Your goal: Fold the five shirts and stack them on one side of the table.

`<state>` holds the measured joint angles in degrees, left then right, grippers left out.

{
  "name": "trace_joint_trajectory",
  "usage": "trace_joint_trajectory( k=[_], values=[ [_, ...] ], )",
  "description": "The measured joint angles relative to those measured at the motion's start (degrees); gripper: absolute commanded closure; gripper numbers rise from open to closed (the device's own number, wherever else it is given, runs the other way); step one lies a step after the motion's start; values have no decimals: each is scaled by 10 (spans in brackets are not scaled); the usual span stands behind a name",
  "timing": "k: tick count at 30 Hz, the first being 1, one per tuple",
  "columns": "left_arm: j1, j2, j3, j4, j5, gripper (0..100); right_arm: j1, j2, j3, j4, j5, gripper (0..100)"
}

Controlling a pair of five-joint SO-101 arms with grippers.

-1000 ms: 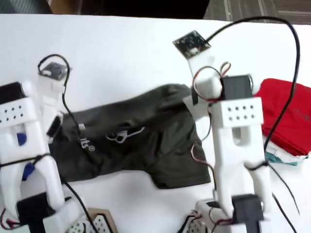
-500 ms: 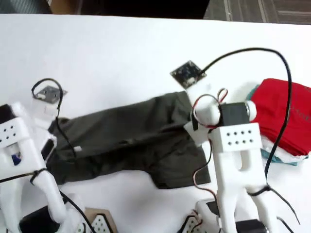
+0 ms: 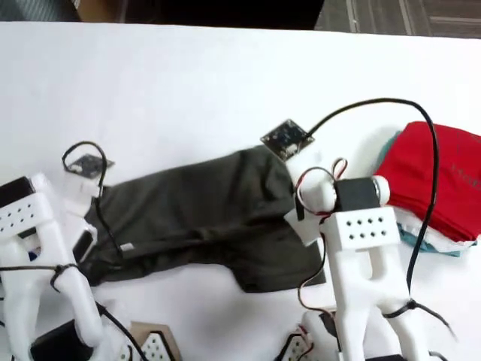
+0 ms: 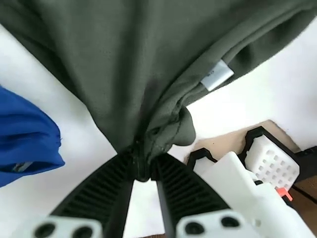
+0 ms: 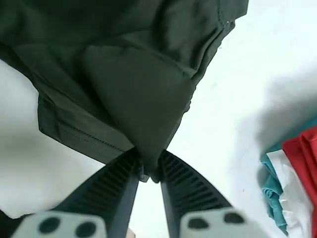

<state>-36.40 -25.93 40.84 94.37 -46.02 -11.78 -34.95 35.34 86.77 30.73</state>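
The left pincer is clenched on a bunched fold of the dark green shirt, the cloth pinched between its two black ribbed jaws. The right pincer is likewise clamped on a corner of the same shirt, near its stitched hem. In the high view each arm stands at one end of the garment, the left arm at its left end and the right arm at its right end, so the shirt lies stretched crosswise between them, slightly tilted, its right end farther from the arm bases. A white tag shows on a fold near the left pincer.

Beyond the shirt a broad band of white surface runs up to the far edge. A narrower strip lies between the shirt and the arm bases. To the right, near the shirt but apart from it, a stack sits at the edge of the high view, partly cut off by it.

Count: two arms, two pincers, one dark green shirt held. The stack shows three layers: a red shirt on top, white under it, teal lowest. One piece of blue cloth lies just beside the left pincer.
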Motion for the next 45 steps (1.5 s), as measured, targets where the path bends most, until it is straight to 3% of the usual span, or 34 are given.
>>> trace_joint_trajectory(
  k=[8,11,16,22,27,31,38,45],
  values=[
    [1,0,0,-2,-5,973,0,-1,13,-11,1,977],
    [1,0,-5,20,-25,919,0,-1,13,-11,1,977],
    [-10,0,-111,62,-31,792,0,-1,13,-11,1,977],
    [-27,0,-265,66,-31,795,0,-1,13,-11,1,977],
    [-25,0,-290,60,-15,794,0,-1,13,-11,1,977],
    [-18,35,-251,-17,38,794,0,-1,13,-11,1,977],
    [-10,217,-175,-244,100,797,0,-1,13,-11,1,977],
    [-10,381,-224,-310,141,797,0,-1,13,-11,1,977]
  ],
)
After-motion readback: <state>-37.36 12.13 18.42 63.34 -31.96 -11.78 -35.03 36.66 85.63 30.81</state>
